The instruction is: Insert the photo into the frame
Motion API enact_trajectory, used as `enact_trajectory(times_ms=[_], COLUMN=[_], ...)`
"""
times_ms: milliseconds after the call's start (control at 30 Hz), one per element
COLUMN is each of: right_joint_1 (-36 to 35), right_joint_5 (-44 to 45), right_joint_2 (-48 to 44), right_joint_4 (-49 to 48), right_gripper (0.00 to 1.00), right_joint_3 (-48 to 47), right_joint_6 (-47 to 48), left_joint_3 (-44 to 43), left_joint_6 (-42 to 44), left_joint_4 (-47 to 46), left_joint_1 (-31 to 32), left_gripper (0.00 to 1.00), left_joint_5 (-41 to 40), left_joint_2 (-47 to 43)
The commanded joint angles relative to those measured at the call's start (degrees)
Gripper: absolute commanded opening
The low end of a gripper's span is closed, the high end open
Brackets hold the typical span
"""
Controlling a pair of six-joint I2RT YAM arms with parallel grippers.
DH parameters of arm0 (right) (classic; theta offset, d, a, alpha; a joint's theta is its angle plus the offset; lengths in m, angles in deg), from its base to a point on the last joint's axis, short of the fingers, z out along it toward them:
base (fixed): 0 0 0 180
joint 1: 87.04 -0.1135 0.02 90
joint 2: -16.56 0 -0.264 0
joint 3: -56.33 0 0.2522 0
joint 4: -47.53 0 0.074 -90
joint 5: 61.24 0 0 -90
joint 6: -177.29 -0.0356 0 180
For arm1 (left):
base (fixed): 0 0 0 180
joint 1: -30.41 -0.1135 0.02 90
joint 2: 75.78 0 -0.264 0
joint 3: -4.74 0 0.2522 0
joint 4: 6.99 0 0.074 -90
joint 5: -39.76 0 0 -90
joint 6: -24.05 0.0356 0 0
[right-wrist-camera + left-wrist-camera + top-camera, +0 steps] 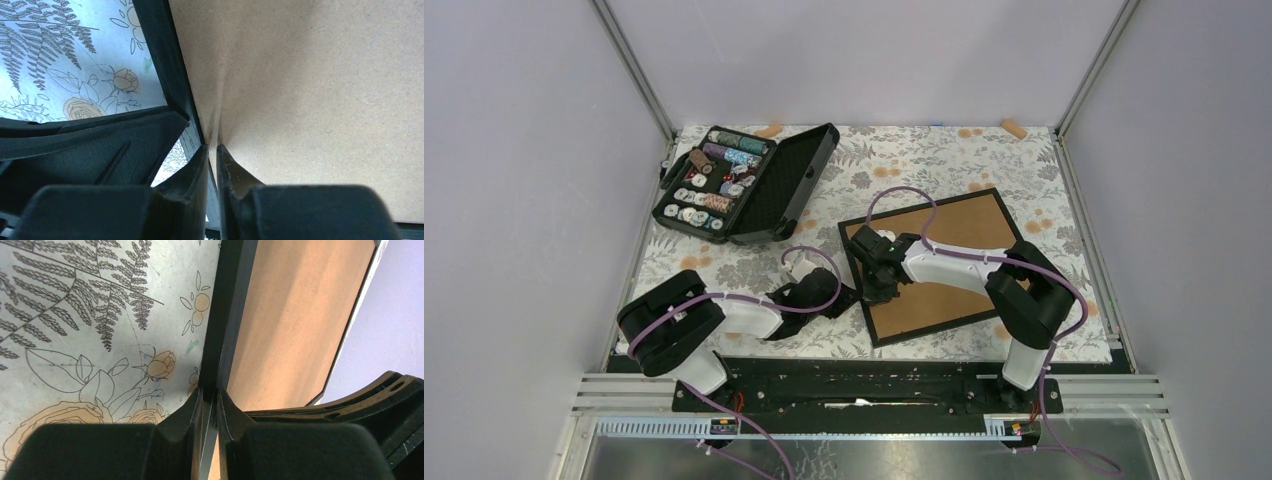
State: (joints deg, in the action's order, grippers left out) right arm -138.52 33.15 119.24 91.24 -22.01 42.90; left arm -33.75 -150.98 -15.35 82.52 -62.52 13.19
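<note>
Flowery tablecloth (944,160) all over the table, thread spool case (754,185) open at the far left. Your frame (954,225) lies face down, brown backing board (310,100) up. Its long axis runs left to right and skews away toward the far right. Both claws sit at its near-left side. Your left gripper (210,405) is clamped on the black rail there. Your right gripper (212,155) is just beside it, fingers nearly together where rail meets board. Can't tell if it's pinching anything.
</note>
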Motion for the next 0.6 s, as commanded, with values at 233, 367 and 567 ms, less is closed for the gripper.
enact_trajectory(times_ms=[233, 367, 567], right_joint_1=[1.8, 1.7, 2.7], right_joint_5=[6.9, 7.4, 5.9], right_joint_2=[3.0, 1.9, 0.1], right_joint_4=[11.7, 12.2, 10.1], right_gripper=[0.13, 0.16, 0.18], right_joint_3=[3.5, 3.9, 5.5], right_joint_6=[2.3, 2.3, 2.9], left_joint_3=[3.4, 3.2, 3.1], left_joint_6=[3.4, 3.3, 3.2], left_joint_4=[26.0, 26.6, 26.8], left_joint_1=[-1.5, -1.4, -1.5], left_gripper=[0.07, 0.06, 0.06], left_joint_5=[-8.1, -8.4, -8.4], left_joint_2=[6.3, 6.4, 6.6])
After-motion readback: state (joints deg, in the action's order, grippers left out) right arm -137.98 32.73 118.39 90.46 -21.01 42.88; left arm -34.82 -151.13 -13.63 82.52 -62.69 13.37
